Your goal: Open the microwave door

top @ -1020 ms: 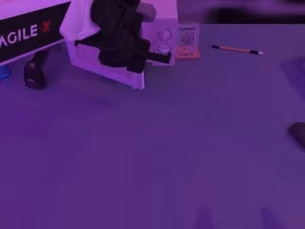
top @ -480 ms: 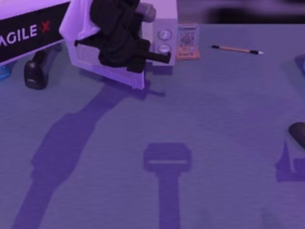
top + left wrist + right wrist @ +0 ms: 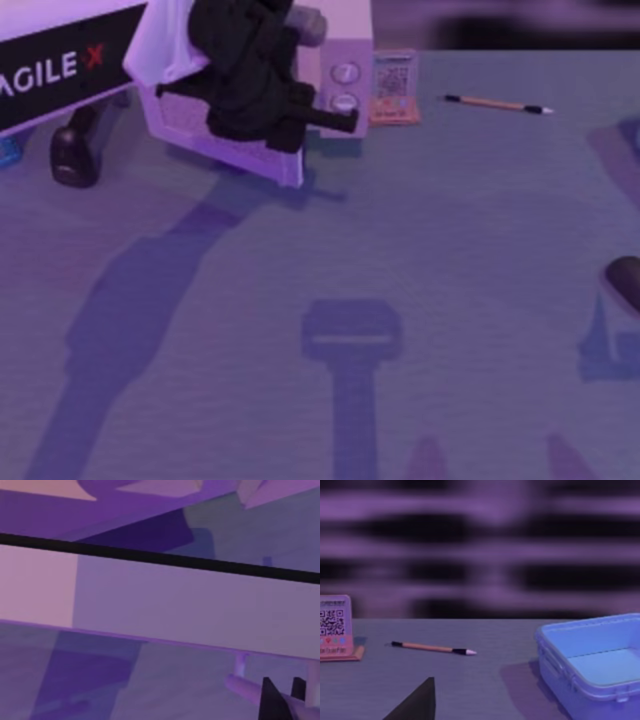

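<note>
progress: microwave door (image 3: 225, 150) already swung partly out from microwave (image 3: 345, 40) at desk's far-left edge | our left gripper (image 3: 335, 122) at its free edge, jaws' state unclear | remaining: swing wider

You see one microwave (image 3: 335, 40) with two knobs (image 3: 345, 73), one pencil (image 3: 497, 103), one QR card (image 3: 394, 85), one scanner (image 3: 75, 148), one bin (image 3: 600, 662).
</note>
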Controlling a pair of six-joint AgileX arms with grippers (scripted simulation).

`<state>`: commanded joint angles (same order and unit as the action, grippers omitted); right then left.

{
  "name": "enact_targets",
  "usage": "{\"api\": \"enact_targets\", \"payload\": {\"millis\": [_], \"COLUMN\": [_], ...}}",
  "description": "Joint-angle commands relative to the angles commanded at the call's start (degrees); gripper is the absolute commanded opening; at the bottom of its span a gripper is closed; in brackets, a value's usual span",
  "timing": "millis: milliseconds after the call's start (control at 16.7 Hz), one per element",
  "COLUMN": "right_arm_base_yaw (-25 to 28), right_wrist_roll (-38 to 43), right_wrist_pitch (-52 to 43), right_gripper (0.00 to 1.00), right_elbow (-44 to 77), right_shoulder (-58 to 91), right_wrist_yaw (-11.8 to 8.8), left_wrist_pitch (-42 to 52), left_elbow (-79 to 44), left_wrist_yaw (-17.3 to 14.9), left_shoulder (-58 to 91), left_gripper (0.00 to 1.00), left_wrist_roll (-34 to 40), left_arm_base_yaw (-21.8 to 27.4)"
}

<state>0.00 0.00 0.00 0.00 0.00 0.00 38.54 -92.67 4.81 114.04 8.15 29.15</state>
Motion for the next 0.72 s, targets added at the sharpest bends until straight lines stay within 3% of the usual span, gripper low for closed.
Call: {"api": "enact_targets", "payload": {"millis": [360, 720], "right_arm_base_yaw": [0.0, 0.0], "right_wrist_roll": [0.0, 0.0], "right_wrist_pitch": [0.0, 0.0], "right_gripper": [1.00, 1.00], "right_elbow": [0.0, 0.0], "right_shoulder": [0.0, 0.0], "right_wrist_yaw": [0.0, 0.0], "left_wrist_pitch": [0.0, -1.2], "left_elbow": [0.0, 3.5], "left_wrist_yaw": [0.0, -2.3], "left_shoulder": [0.0, -2.4], "left_gripper": [0.00, 0.00], "left_wrist_roll": [0.0, -3.7], "left_arm_base_yaw": [0.0, -0.9]}}
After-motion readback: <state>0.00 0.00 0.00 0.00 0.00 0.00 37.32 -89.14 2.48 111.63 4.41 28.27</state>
